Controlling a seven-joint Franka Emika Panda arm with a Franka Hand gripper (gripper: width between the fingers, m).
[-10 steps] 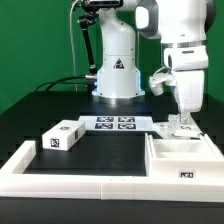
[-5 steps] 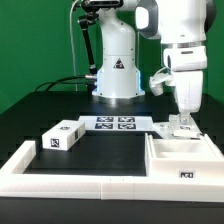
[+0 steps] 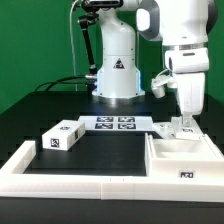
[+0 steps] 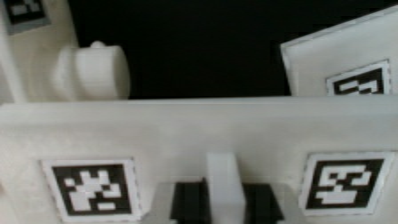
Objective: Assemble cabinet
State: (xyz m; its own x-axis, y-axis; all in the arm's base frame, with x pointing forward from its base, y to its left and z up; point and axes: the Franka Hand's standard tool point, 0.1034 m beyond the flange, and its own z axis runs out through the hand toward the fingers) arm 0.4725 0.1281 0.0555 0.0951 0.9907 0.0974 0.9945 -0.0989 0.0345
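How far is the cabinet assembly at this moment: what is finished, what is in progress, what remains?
Done: nothing looks fitted yet; the cabinet lies open-topped. In hand: the gripper is down at its far wall, grip unclear. Left: apparently all the fitting; a small tagged block lies apart, at the exterior view's left.

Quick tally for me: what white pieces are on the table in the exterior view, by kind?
cabinet: 1
small tagged block: 1
marker board: 1
border rail: 1
tagged piece at the gripper: 1
Total: 5
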